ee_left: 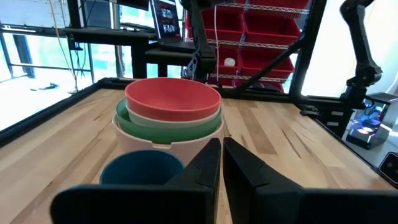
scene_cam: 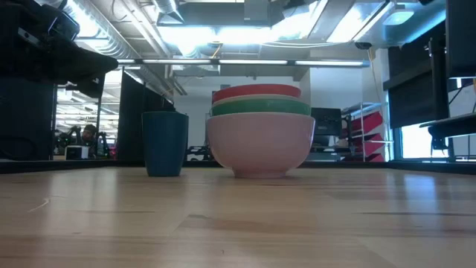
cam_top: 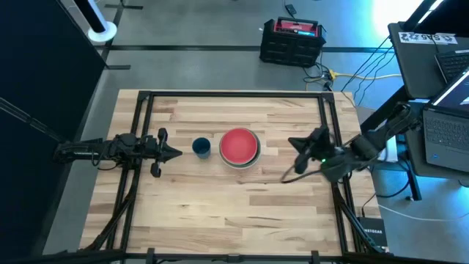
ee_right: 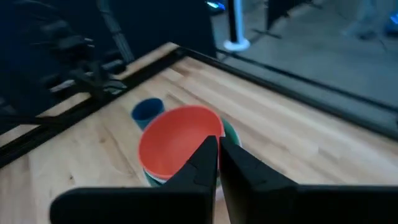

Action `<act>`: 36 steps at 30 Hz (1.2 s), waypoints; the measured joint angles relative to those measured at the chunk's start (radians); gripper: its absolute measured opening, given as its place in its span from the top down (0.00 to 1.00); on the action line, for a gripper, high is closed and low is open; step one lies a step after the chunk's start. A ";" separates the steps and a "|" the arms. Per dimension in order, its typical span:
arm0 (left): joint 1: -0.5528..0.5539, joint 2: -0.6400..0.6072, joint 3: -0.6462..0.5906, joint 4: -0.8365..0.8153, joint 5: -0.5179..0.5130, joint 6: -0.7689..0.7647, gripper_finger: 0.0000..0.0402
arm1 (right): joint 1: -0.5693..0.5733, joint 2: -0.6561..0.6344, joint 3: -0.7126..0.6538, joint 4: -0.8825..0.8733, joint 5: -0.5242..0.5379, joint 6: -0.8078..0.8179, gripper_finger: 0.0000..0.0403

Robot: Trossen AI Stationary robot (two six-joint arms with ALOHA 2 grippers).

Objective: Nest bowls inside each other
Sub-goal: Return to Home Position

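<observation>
Bowls [cam_top: 239, 146] sit nested, mouths upward, beside cup [cam_top: 201, 147]; left and right jaws clenched empty.

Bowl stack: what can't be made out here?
High view: the red bowl on top covers the bowls under it.
Low view: the walls hide all insides; the white bowl is just a rim sliver.
Right wrist view: the right gripper blocks the stack's near side.
Left wrist view: the blue cup and left gripper block the bottom bowl's lower part.

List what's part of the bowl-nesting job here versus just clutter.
Job: bowl stack: red bowl on top, off-white bowl, green bowl, pink bowl at bottom. Left gripper and right gripper wait either side.
Lying about: blue cup beside the stack, black crate on the floor.
</observation>
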State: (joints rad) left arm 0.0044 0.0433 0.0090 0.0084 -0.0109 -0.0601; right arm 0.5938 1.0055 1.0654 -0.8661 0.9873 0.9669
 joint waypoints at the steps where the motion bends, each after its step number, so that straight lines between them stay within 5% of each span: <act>1: 0.000 0.000 0.000 0.000 0.000 0.000 1.00 | 0.009 -0.029 -0.011 0.035 -0.005 -0.064 1.00; 5: 0.000 0.000 0.000 0.000 0.000 0.000 1.00 | 0.017 -0.177 -0.117 0.169 -0.102 -0.273 1.00; 19: 0.000 0.000 0.000 0.000 0.000 0.000 1.00 | -0.095 -0.741 -0.741 0.865 -0.712 -0.647 1.00; 24: 0.000 0.000 0.000 0.000 0.000 0.000 1.00 | -0.198 -0.801 -0.785 0.872 -0.875 -0.698 1.00; 36: 0.000 0.000 0.000 0.000 0.000 0.000 1.00 | -0.334 -0.895 -0.931 1.046 -0.982 -0.757 1.00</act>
State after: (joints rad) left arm 0.0044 0.0433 0.0086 0.0082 -0.0109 -0.0601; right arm 0.2602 0.1106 0.1349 0.1803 0.0048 0.2098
